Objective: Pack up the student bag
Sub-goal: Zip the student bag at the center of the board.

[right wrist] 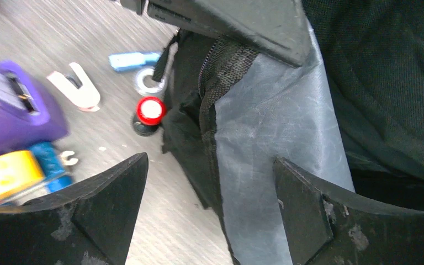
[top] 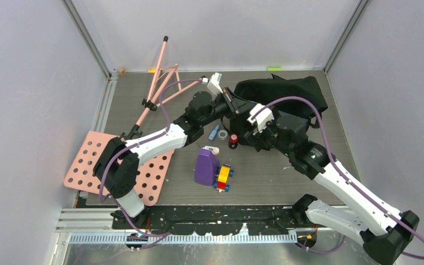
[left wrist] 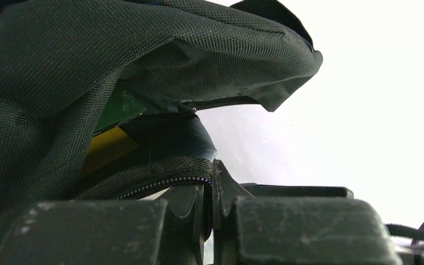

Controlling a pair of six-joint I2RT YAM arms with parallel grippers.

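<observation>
The student bag [top: 293, 95] is a large black backpack lying at the back right of the table. My left gripper [top: 235, 106] is shut on its zipper edge [left wrist: 160, 178] and holds the opening lifted; something green [left wrist: 117, 109] and something yellow [left wrist: 106, 152] show inside. My right gripper [top: 252, 138] is open and empty. In the right wrist view it [right wrist: 210, 165] straddles the bag's front edge, with the grey lining [right wrist: 279, 132] between the fingers. The left gripper's finger [right wrist: 237, 22] shows at the top of that view.
A purple container [top: 206, 165] and a yellow, red and blue toy [top: 223, 178] stand in front of the bag. A red-capped item [top: 233, 138], a tape ring [top: 223, 134] and a blue item [top: 214, 132] lie by its edge. A pink pegboard [top: 116, 171] and pink frame [top: 157, 91] are at the left.
</observation>
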